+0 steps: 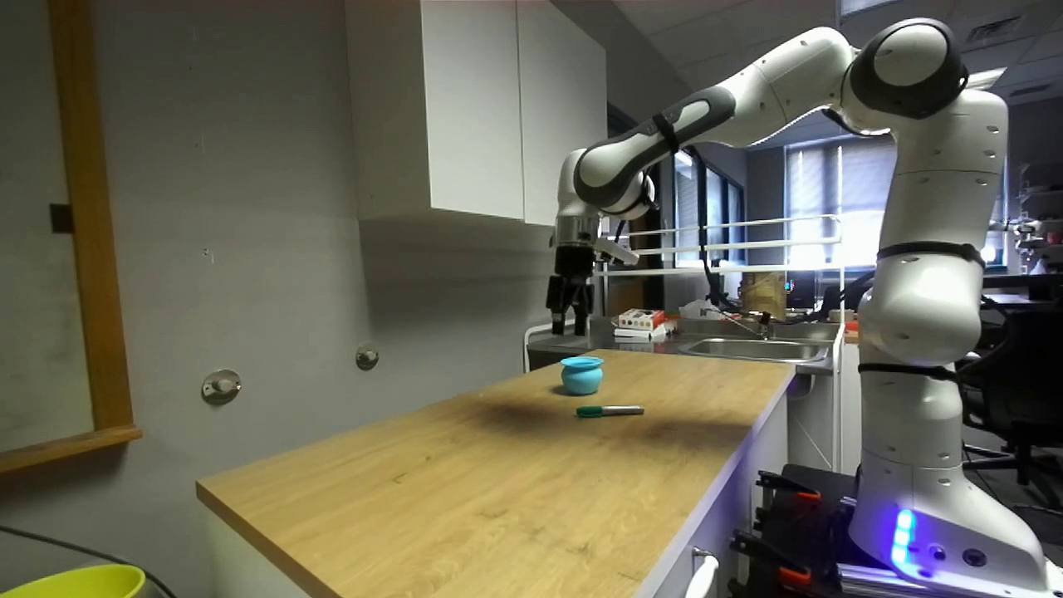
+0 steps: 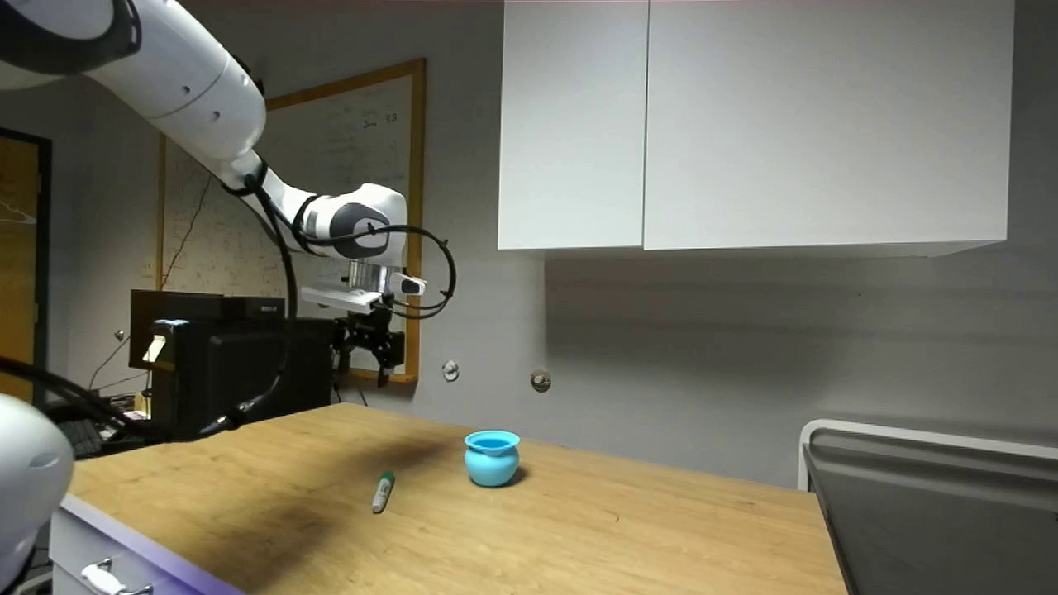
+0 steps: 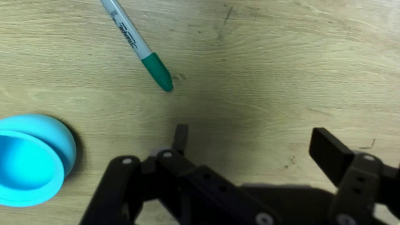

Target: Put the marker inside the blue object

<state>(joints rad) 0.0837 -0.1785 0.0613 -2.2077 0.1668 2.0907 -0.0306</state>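
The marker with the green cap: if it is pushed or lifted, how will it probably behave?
Pushed sideways, the marker could roll, since it looks cylindrical and the counter flat. It is probably stiff, judging by its straight form. Slim and smooth-looking, it is likely light but might slip in the pincer.

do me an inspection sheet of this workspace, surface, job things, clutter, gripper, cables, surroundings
Surface: wood-grain counter with a few dark marks
Job's things: capped marker lies on the counter, apart from the upright blue pot
Clutter: boxes beside the sink
Gripper: open, holding nothing, above the counter
Cables: black, running along the arm, looping near the gripper
Surroundings: cabinet and whiteboard on the wall
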